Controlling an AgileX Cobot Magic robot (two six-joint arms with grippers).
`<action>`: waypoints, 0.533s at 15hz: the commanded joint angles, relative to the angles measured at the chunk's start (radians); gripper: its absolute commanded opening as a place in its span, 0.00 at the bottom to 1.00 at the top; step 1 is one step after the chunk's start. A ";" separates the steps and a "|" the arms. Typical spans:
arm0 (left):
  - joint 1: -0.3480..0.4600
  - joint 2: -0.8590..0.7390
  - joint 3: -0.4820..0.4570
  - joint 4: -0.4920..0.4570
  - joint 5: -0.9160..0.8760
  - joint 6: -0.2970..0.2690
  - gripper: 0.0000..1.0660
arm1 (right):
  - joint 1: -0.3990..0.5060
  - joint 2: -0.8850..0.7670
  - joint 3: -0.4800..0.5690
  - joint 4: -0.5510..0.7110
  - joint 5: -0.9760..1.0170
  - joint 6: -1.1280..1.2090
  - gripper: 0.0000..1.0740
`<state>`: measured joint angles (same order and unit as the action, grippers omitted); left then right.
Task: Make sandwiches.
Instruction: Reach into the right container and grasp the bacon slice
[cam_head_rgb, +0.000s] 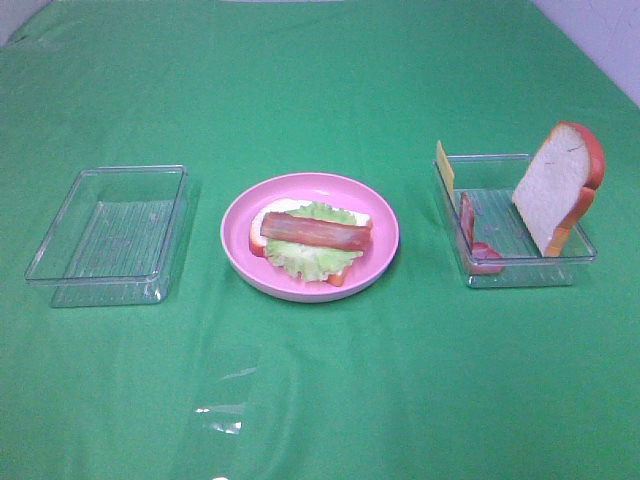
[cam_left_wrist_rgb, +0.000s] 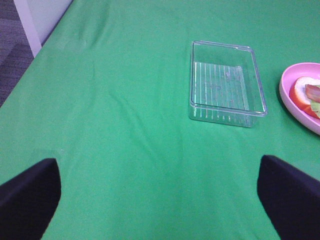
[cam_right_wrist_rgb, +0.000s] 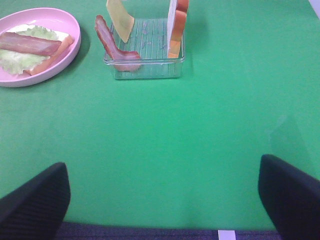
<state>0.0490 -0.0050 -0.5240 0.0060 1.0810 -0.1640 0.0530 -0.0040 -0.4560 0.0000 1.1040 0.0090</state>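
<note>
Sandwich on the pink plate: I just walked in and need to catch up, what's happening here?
Nothing is being handled. Both the left gripper and right gripper are open, away from the food. The sandwich on the pink plate is half built, without cheese or a top slice. The right tray holds a bread slice, bacon strip and cheese slice; the left tray holds nothing.

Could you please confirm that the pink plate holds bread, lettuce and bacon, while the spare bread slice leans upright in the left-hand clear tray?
Not quite: the spare bread slice leans in the right-hand clear tray, as the exterior high view shows. The pink plate does hold bread, lettuce and bacon.
</note>
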 joint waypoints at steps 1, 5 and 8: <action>0.005 -0.014 0.001 -0.001 -0.002 -0.004 0.94 | -0.005 -0.024 0.001 0.008 -0.009 -0.004 0.91; 0.005 -0.014 0.001 -0.001 -0.002 -0.004 0.94 | -0.005 -0.024 0.000 0.000 -0.010 0.007 0.90; 0.005 -0.014 0.001 -0.001 -0.002 -0.004 0.94 | -0.005 0.060 -0.029 -0.008 -0.082 0.026 0.90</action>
<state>0.0490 -0.0050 -0.5240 0.0060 1.0810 -0.1640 0.0530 0.0530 -0.4760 0.0000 1.0450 0.0290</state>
